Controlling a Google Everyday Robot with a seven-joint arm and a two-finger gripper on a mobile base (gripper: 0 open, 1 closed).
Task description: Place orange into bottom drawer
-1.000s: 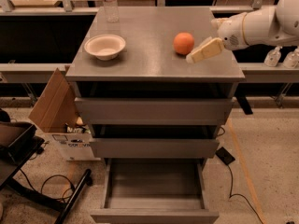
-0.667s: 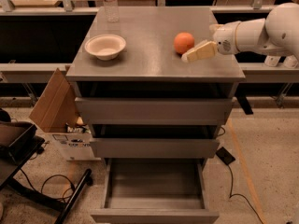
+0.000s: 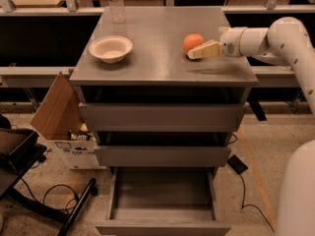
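The orange (image 3: 192, 43) is a small round bright-orange fruit lying on the grey cabinet top (image 3: 157, 58), right of centre. My gripper (image 3: 196, 52) reaches in from the right on the white arm, and its cream fingers (image 3: 205, 50) sit just right of and in front of the orange, about touching it. The bottom drawer (image 3: 162, 195) is pulled out at the foot of the cabinet, an empty shallow grey tray.
A cream-white bowl (image 3: 110, 48) sits on the left of the cabinet top. A clear plastic bottle (image 3: 116, 4) stands at the back. An open cardboard box (image 3: 64, 127) and a black chair base (image 3: 29, 181) lie on the floor to the left. A cable (image 3: 246, 181) runs on the right.
The gripper has moved left and slightly toward the back, closing the gap to the orange. The orange and the drawers have not moved.
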